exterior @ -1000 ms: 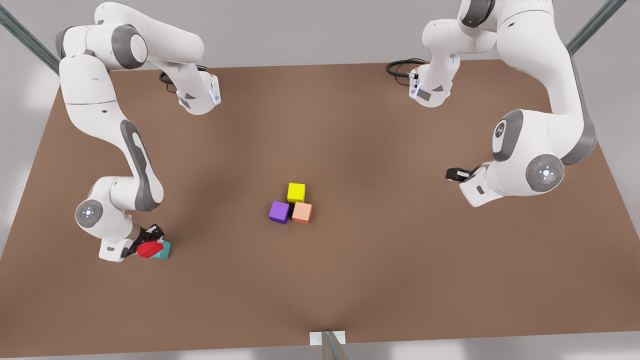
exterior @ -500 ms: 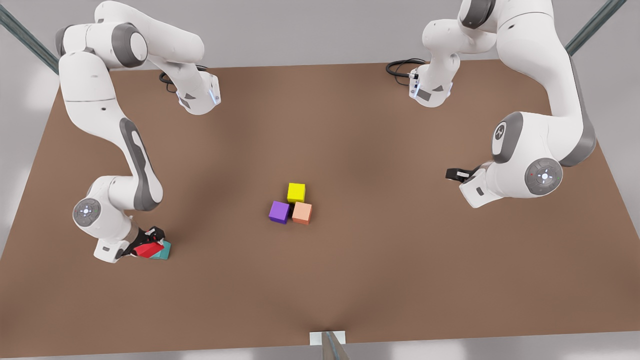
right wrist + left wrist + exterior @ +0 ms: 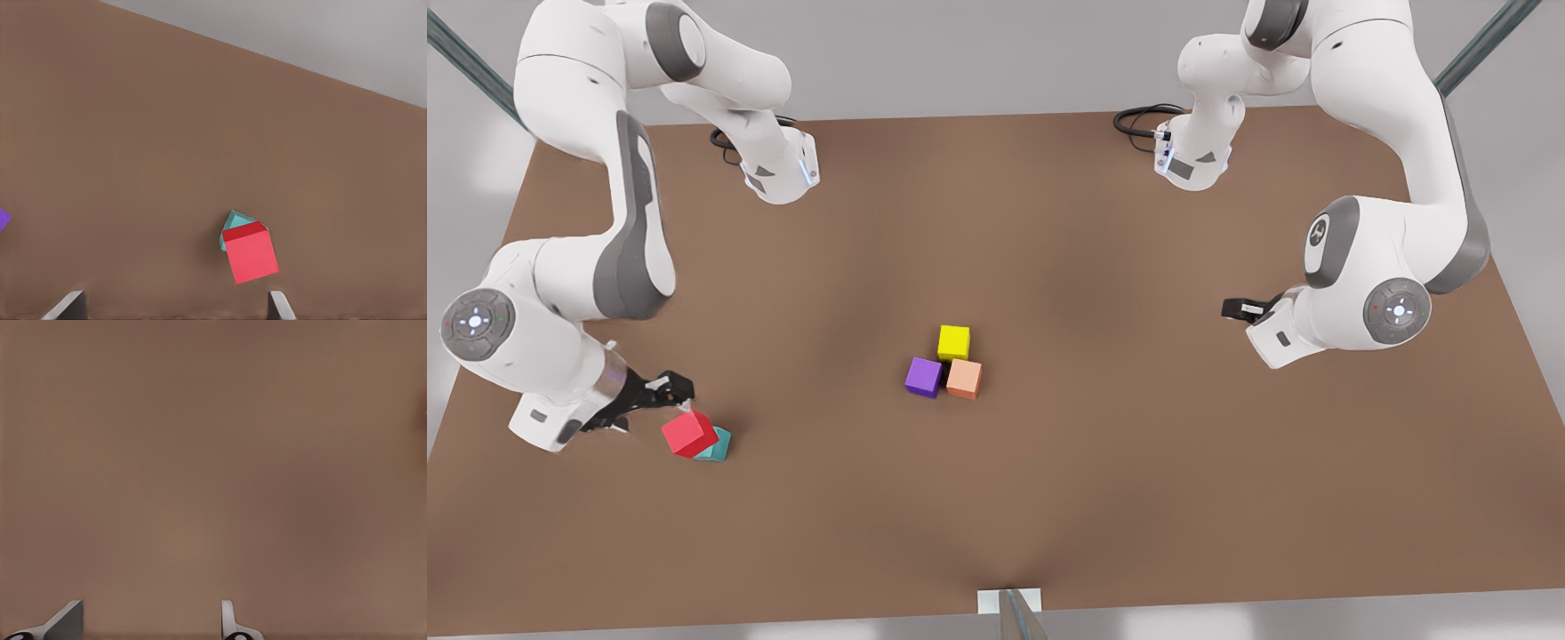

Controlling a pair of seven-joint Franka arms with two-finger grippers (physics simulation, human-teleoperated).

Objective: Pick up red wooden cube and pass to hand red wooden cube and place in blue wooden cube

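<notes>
The red wooden cube (image 3: 690, 433) rests tilted on top of the teal blue wooden cube (image 3: 717, 446), near the table's front at the front view's left. The right wrist view has the red cube (image 3: 250, 253) covering most of the teal cube (image 3: 234, 221). My right gripper (image 3: 665, 392) hangs open just up and to the left of the pair, apart from them, its fingers (image 3: 69, 303) spread wide. Over at the front view's right, my left gripper (image 3: 1232, 309) waits open above bare table, with its fingertips (image 3: 229, 621) holding nothing.
A yellow cube (image 3: 953, 342), a purple cube (image 3: 924, 377) and a salmon-orange cube (image 3: 964, 379) sit clustered at the middle of the brown table (image 3: 1103, 462). Black cables lie by both arm bases at the back.
The right gripper has let go of the red cube and pulled back and up toward the front view's left. The red cube stays on the teal cube. The left arm has barely moved.
</notes>
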